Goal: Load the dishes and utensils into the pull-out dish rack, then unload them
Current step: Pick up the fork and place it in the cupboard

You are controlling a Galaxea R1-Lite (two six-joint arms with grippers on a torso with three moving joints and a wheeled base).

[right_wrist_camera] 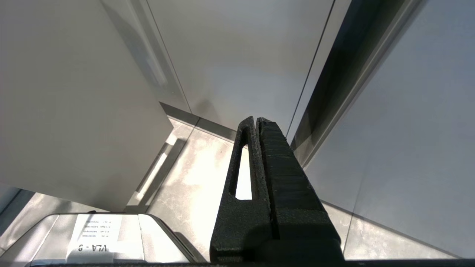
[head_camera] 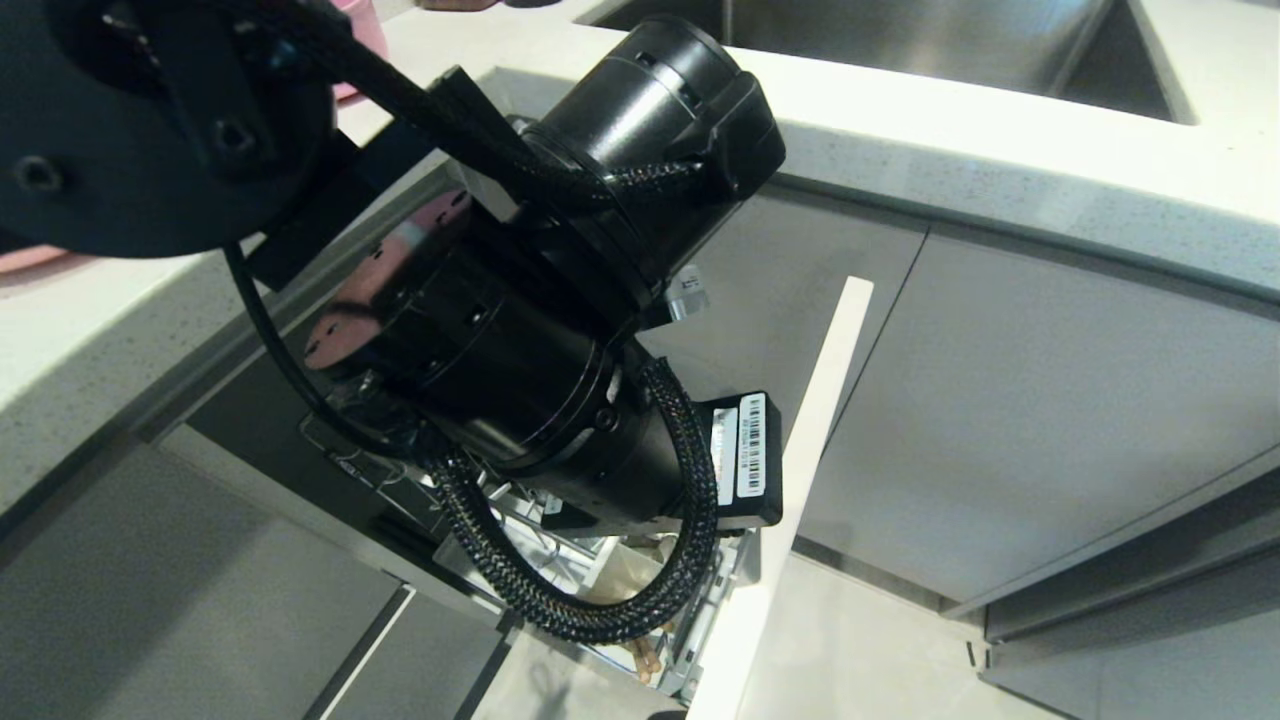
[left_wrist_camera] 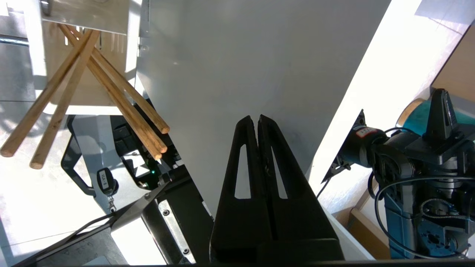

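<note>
My left arm point(head_camera: 520, 330) reaches down over the pull-out dish rack point(head_camera: 590, 575) under the counter and hides most of it. In the left wrist view my left gripper point(left_wrist_camera: 257, 118) is shut and empty, in front of the drawer's grey front panel point(left_wrist_camera: 241, 55). Several wooden chopsticks point(left_wrist_camera: 111, 85) stick out crossed from the rack's end, off to one side of the fingers and apart from them. Pink dish edges show on the counter at the top point(head_camera: 362, 30) and far left point(head_camera: 25, 258). The fork is out of view. My right gripper point(right_wrist_camera: 256, 119) hangs shut and empty over the floor.
The white drawer front edge point(head_camera: 810, 450) stands open beside grey cabinet doors point(head_camera: 1050, 400). A steel sink point(head_camera: 900, 40) is set in the white countertop point(head_camera: 1000, 170). My parked right arm point(left_wrist_camera: 426, 163) and my own base point(left_wrist_camera: 148, 167) show in the left wrist view.
</note>
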